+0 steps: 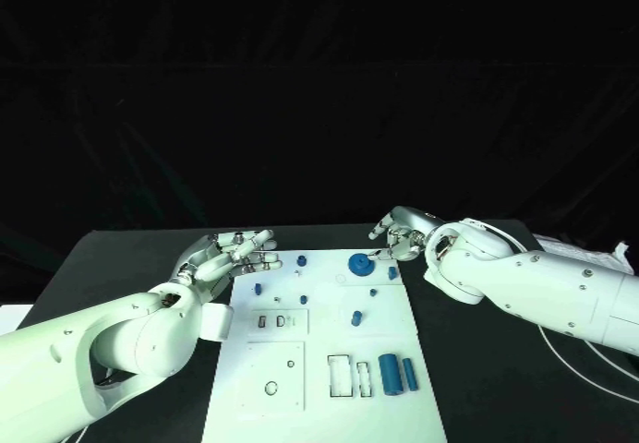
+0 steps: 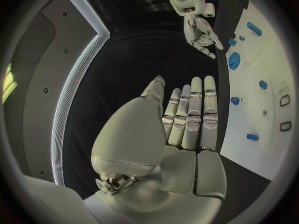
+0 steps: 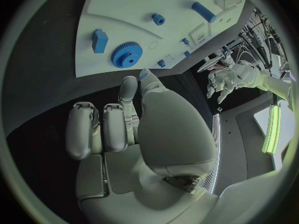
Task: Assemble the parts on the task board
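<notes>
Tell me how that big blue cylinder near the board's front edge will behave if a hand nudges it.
The big blue cylinder lies on its side on the flat task board, so it will probably roll sideways. It looks rigid, likely plastic. A thinner cylinder beside it might get bumped.

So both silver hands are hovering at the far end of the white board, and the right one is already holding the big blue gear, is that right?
Not quite. The right hand holds nothing: the head view shows the blue gear lying on the task board, apart from its fingers. The left hand is empty too. Both do sit near the board's far end.
</notes>
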Controlling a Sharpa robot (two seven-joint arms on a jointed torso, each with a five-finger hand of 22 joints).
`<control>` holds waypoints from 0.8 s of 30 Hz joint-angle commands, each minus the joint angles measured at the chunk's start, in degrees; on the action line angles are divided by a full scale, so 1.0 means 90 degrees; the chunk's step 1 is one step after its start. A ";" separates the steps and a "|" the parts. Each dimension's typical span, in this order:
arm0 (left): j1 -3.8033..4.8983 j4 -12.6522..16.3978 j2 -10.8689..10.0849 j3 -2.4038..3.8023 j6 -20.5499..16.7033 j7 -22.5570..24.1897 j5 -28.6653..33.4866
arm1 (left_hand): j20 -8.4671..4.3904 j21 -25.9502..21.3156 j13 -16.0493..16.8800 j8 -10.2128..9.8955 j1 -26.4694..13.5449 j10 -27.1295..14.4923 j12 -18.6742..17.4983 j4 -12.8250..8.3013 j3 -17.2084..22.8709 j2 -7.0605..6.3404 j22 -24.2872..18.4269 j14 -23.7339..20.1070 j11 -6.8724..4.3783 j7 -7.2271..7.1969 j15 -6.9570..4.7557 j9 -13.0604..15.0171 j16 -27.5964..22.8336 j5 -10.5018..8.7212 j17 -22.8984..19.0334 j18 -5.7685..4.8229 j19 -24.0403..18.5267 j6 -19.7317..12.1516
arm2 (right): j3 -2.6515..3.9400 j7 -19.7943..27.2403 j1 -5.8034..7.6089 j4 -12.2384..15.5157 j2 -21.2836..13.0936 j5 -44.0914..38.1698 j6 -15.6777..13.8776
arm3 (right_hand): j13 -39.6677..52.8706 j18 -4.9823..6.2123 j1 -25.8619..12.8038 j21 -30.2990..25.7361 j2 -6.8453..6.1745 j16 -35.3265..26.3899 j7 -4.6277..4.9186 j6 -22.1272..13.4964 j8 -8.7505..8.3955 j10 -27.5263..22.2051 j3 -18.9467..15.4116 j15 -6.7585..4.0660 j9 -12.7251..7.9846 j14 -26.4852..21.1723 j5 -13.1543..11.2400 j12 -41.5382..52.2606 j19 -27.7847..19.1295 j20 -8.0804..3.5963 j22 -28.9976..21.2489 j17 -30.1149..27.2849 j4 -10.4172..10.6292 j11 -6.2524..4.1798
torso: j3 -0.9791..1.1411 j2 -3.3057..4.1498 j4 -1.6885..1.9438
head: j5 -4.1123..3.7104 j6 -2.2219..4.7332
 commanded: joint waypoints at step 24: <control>-0.0013 0.0082 -0.0141 0.0000 0.0048 -0.0039 -0.0044 | 0.0002 -0.0030 -0.0009 -0.0057 -0.0040 0.0030 -0.0042 -0.0031 -0.0034 0.0026 -0.0020 0.0036 0.0011 0.0028 0.0004 -0.0006 -0.0062 -0.0035 0.0014 0.0079 0.0027 0.0016 | -0.0019 -0.0225 -0.0250 -0.0264 0.0315 -0.0933 0.0091 | 0.4665 -0.0227 0.0078 0.0385 0.0119 0.1527 0.0059 0.0167 0.0046 0.0870 -0.0397 0.0147 0.0013 0.0634 0.0189 0.5044 0.0220 0.0116 0.0678 0.1805 0.0038 0.0102 | 0.0047 0.0167 0.0078 | -0.0064 -0.0109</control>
